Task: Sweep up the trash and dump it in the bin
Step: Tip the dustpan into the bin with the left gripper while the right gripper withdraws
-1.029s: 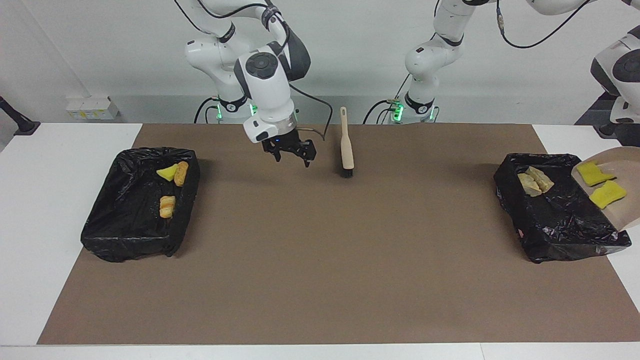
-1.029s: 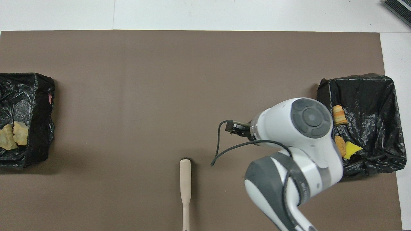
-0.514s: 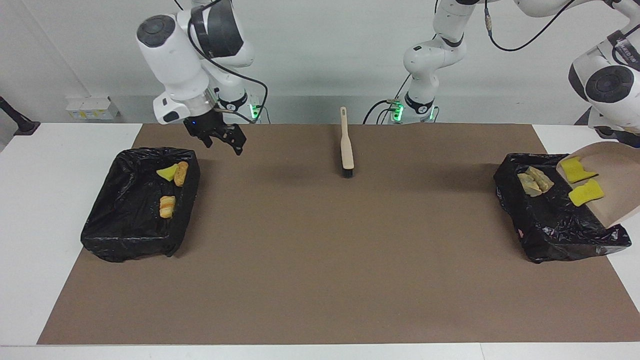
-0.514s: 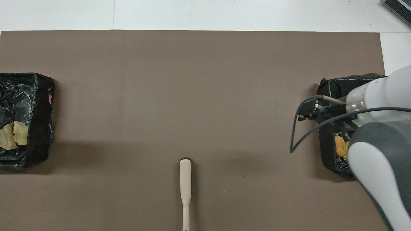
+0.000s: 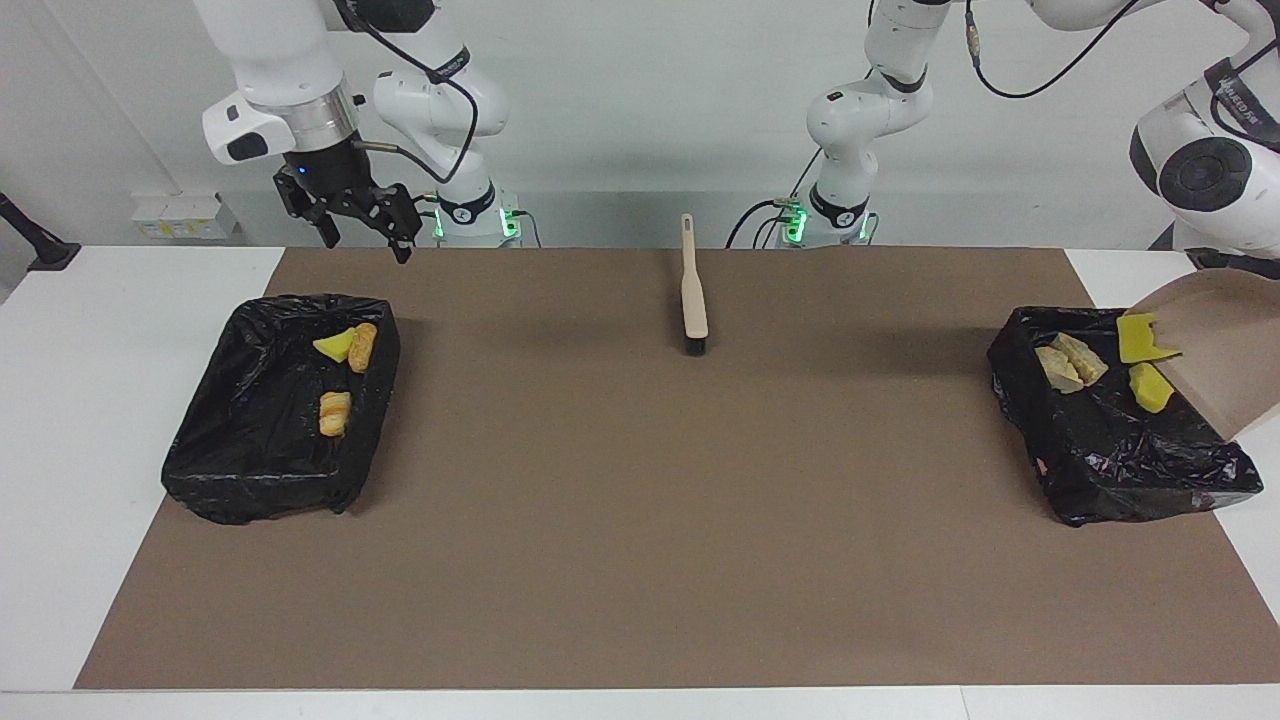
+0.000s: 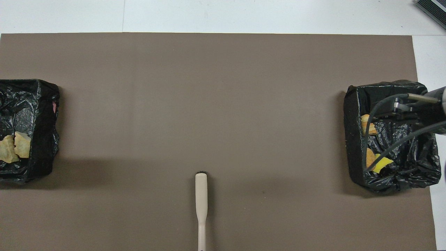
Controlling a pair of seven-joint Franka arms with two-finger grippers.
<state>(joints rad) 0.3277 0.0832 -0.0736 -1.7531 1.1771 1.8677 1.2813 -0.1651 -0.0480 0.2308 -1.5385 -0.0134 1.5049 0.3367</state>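
The tan dustpan (image 5: 1225, 345) tilts steeply over the black-lined bin (image 5: 1115, 455) at the left arm's end of the counter (image 5: 640, 520), two yellow sponge bits (image 5: 1145, 340) sliding off its lip beside two tan bread pieces (image 5: 1070, 362). The left claw is out of view, clenched. The right claw (image 5: 355, 225) hangs released above the other bin (image 5: 270, 450), which holds one yellow bit (image 5: 335, 346) and two golden-brown bread chunks (image 5: 334, 412). The brush (image 5: 692, 290) lies mid-counter, near the robots.

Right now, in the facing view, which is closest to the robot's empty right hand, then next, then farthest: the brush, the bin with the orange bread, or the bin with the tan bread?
From the right hand:
1. Bin with the orange bread, at the right arm's end of the table.
2. Brush, mid-table, close to the robots.
3. Bin with the tan bread, at the left arm's end.
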